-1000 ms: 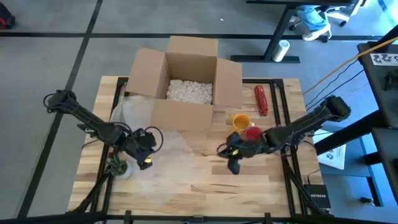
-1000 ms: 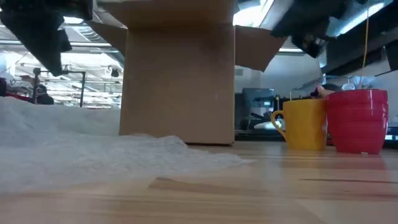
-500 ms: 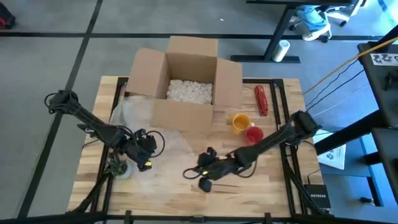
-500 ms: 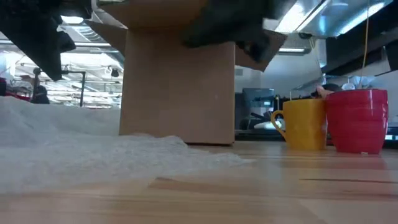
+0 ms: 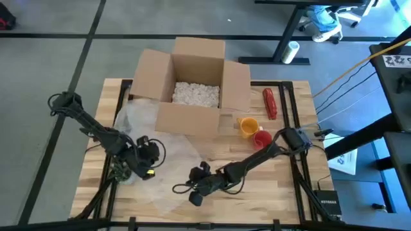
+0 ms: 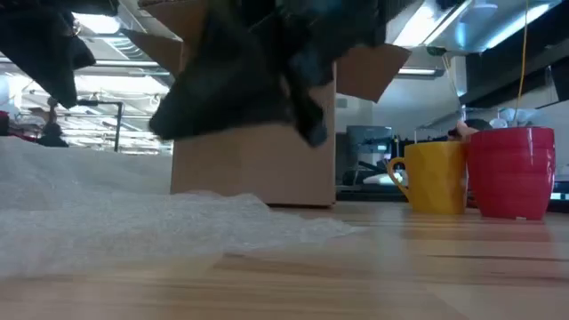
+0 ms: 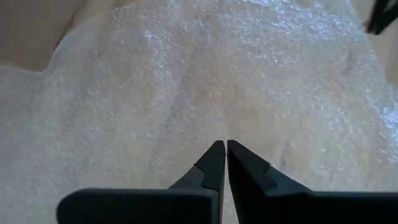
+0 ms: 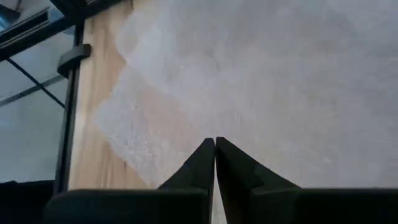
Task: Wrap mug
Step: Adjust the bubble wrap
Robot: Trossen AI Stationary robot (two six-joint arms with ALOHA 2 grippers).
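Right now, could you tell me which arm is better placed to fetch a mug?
The right, probably: its arm runs past the yellow mug and red mug, while the left gripper hovers across the bubble wrap.

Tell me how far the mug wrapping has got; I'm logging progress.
Done: bubble wrap lies spread on the table. In hand: both shut grippers, left and right, hover over the wrap. Left: yellow mug and red mug stand unwrapped beside the box.

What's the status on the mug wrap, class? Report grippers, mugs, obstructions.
Left gripper shut, over bubble wrap. Right gripper shut, over the wrap's edge. Yellow mug and red mug unwrapped beside cardboard box. Nothing in the way.
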